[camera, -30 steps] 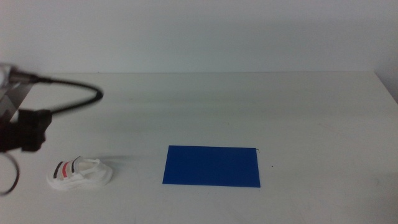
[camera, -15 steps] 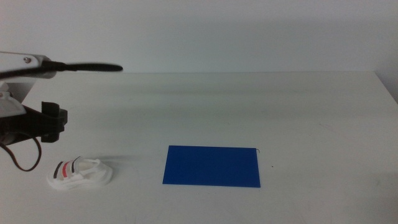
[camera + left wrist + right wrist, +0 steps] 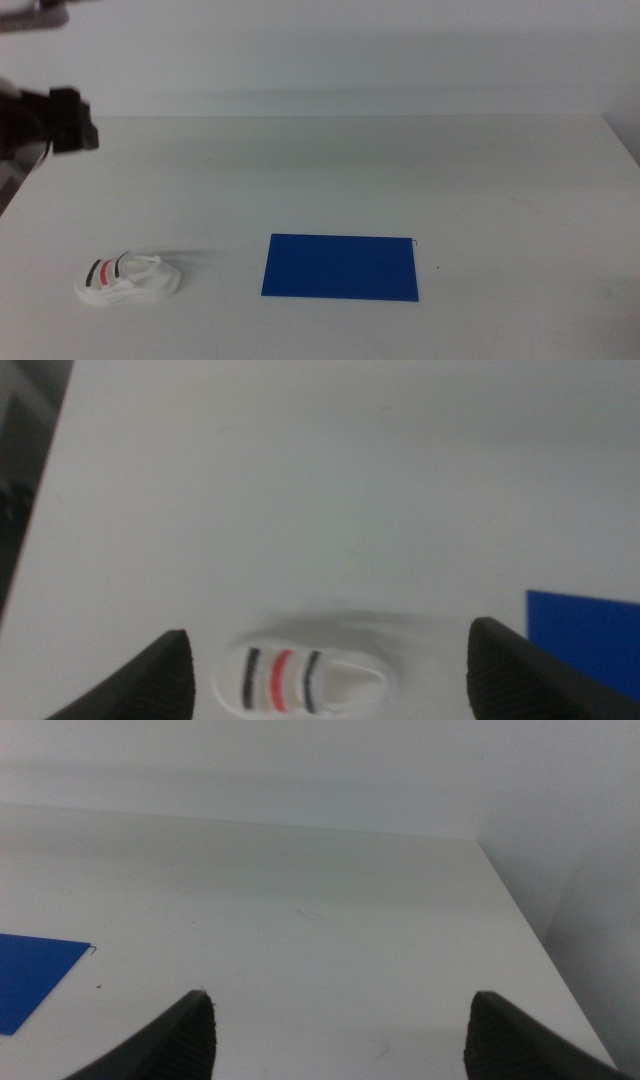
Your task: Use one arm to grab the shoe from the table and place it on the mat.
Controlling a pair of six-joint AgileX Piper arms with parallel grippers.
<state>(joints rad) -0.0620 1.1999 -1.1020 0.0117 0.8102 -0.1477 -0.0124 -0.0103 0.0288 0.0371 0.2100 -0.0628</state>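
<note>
Matt white table (image 3: 400, 170), flat matt mat (image 3: 341, 267)

Since the earlier pictures the left arm (image 3: 45, 120) has shifted slightly up to the upper left of the middle view, far above the shoe. Its cable loop, seen stretched rightward before, is now mostly out of frame.

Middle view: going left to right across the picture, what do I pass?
Left arm raised at the far left edge → shoe on the table, near the front → blue mat to its right, apart from it → bare tabletop out to the right edge. The right arm is out of this view.
</note>
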